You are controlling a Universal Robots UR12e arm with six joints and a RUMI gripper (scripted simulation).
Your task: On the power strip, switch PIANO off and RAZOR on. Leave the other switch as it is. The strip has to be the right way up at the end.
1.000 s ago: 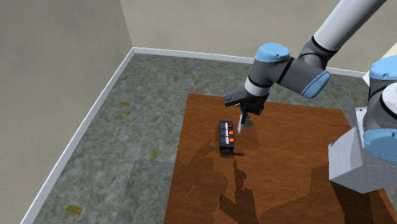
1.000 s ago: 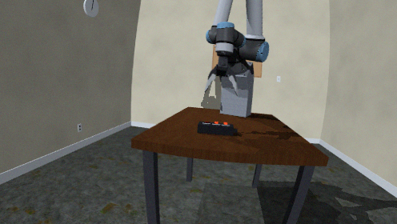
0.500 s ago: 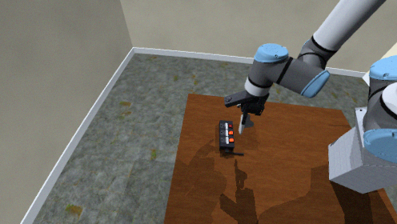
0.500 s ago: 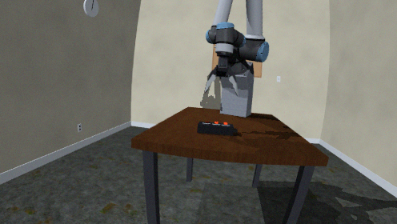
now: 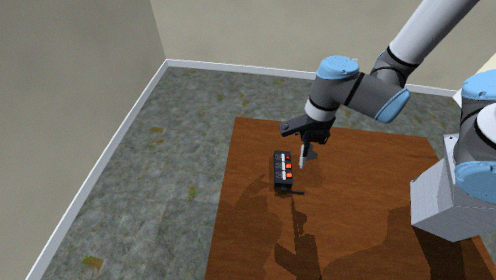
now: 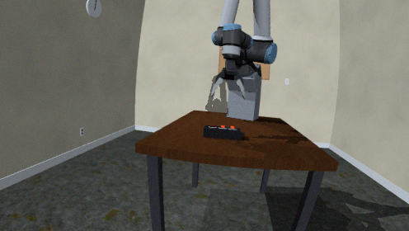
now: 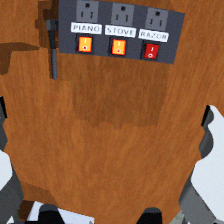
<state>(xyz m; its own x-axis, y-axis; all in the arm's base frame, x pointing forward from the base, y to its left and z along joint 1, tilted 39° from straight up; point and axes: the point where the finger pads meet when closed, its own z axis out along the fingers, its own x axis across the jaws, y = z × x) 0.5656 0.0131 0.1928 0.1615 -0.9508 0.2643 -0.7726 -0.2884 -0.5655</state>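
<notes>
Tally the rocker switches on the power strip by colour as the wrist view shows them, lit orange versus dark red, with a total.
Lit orange: 2, PIANO switch and STOVE switch
Dark red: 1, RAZOR switch
Total: 3 switches on the power strip
</notes>
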